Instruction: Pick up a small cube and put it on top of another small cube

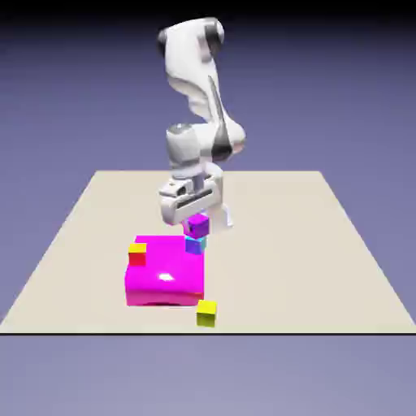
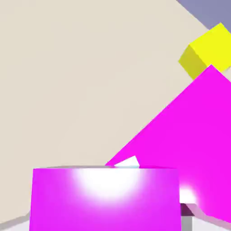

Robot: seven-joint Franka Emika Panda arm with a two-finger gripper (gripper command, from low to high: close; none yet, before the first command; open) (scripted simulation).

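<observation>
Exterior view: we see the purple cube (image 1: 197,225) sitting on the cyan cube (image 1: 194,244), which rests at the far right corner of the magenta block (image 1: 162,275). We judge the stack is placed; the gripper (image 1: 195,213) hangs right over it, fingers closed on the purple cube. Hand view: purple cube (image 2: 106,198) fills the bottom, flat top toward the camera, a sliver of cyan cube (image 2: 127,163) peeking beyond its edge, so the purple one seems slightly offset or rotated. As a cube it has no long axis; it sits upright, faces level. A red cube (image 1: 137,253) and yellow cube (image 1: 206,313) lie apart, uninvolved
</observation>
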